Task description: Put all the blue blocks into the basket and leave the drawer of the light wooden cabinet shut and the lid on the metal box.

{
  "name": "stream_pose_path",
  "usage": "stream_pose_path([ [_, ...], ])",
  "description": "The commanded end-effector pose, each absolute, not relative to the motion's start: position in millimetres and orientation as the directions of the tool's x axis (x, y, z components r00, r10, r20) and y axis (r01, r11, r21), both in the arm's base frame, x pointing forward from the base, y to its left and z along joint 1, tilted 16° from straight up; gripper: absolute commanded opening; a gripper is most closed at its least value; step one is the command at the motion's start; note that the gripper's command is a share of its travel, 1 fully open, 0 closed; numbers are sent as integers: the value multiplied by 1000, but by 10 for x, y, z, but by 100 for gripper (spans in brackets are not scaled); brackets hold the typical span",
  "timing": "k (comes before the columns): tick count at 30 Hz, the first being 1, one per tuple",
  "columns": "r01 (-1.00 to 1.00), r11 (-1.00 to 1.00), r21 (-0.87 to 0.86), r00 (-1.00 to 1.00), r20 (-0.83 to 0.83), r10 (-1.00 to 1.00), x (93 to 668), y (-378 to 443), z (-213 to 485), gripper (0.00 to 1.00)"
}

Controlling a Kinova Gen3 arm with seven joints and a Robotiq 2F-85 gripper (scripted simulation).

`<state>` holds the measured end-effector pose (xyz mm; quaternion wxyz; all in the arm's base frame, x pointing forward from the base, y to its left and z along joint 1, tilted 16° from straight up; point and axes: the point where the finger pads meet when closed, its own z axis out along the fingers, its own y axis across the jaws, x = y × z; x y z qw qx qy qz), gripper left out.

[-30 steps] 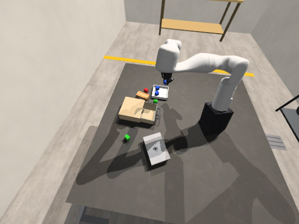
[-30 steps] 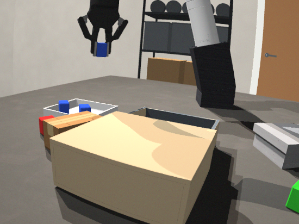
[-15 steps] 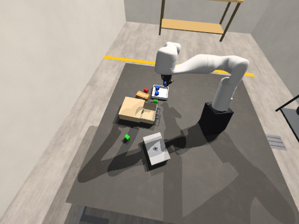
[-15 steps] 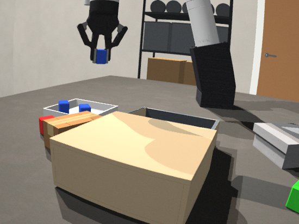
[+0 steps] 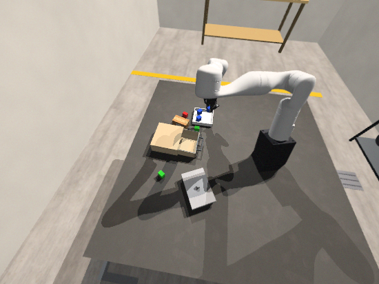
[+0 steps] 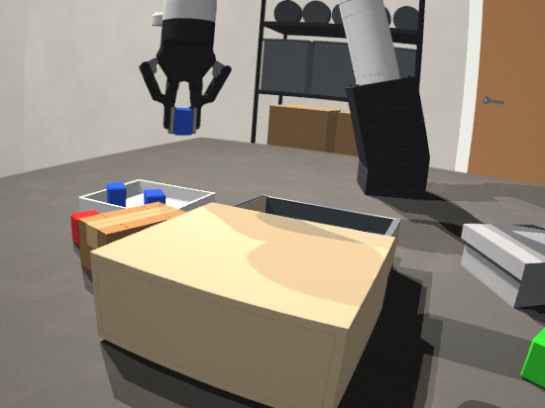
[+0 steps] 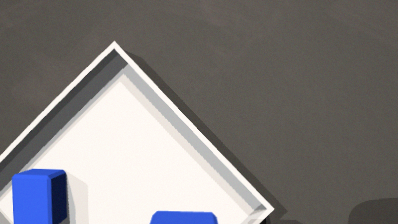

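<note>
1. While the gripper (image 5: 211, 107) (image 6: 183, 122) hangs above the tabletop (image 5: 255, 215) (image 6: 277, 170) (image 7: 320, 105), its fingers are closed on a blue block (image 5: 208, 108) (image 6: 183, 121) (image 7: 184, 218). Top view: block overlaps the far rim of the white basket (image 5: 202, 124) (image 6: 173, 188) (image 7: 200, 134); exterior view: well apart from it in height.
2. Basket: toward the tabletop's far edge, as seen from above. Contents: two blue blocks, one nearer that edge (image 5: 199, 112), one nearer the cabinet (image 5: 198, 118). Wrist view shows one of the pair; cannot tell which.
3. Light wooden cabinet (image 5: 167, 137) (image 6: 223, 269): nearer the left edge than the right. Drawer (image 5: 189, 146) (image 6: 322, 216) open, pulled toward the right edge.
4. Green block (image 5: 196, 128): by the drawer's far side; contact uncertain. Second green block (image 5: 161, 174) (image 6: 537, 360): on the tabletop, toward the left edge.
5. Brown box (image 5: 180, 120) (image 6: 119, 225): between cabinet and red block (image 5: 185, 114) (image 6: 82, 216), toward the far-left corner.
6. Metal box (image 5: 203, 206) (image 6: 495, 274): nearer the near edge than the cabinet is. Lid (image 5: 203, 196) (image 6: 505, 250) lies over it; full seating cannot be told.
</note>
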<state>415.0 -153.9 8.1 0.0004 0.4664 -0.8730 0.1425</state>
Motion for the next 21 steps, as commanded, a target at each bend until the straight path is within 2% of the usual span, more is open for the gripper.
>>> stream_pose_path([
  [1,-814,524,-250,-565,133,-814,4159,-1546,51,10],
  [21,-814,524,-250,-565,133,-814,4213,-1645,-329,10],
])
